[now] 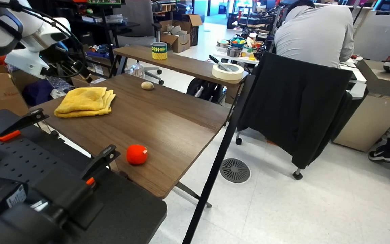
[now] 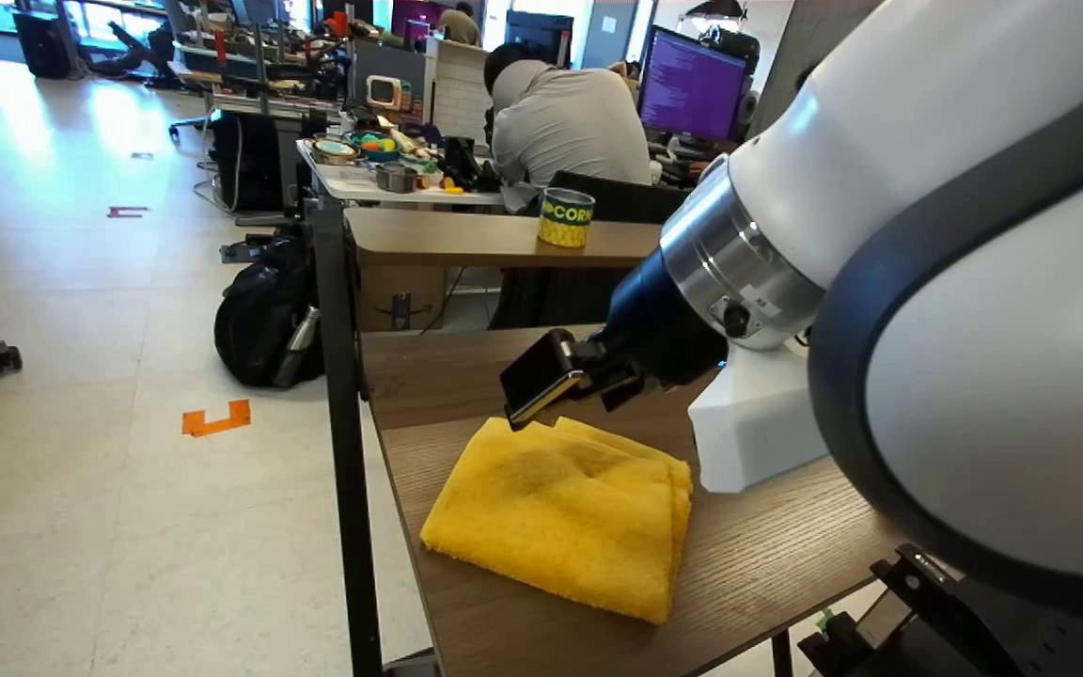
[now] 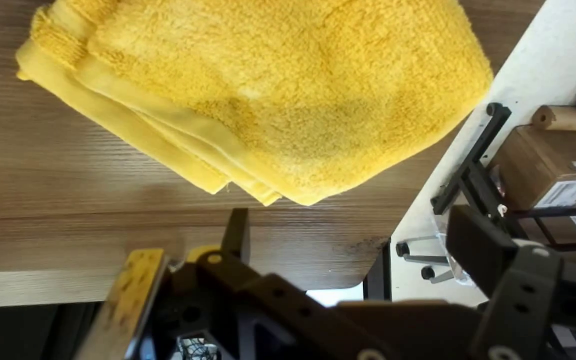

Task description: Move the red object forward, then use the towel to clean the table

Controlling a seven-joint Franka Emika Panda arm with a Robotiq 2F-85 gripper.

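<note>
The gripper hung with its jaws wide apart near the folded yellow towel, which lay at the left of the brown table in an exterior view. There the red ball rested right of the towel by the near edge, a tan oval object by the far edge.

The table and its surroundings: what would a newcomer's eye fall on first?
Probably the folded yellow towel on the table, then the red ball near the table's edge by a clamp. The white arm looms at the right of an exterior view, its end effector open, apart from the towel.
</note>
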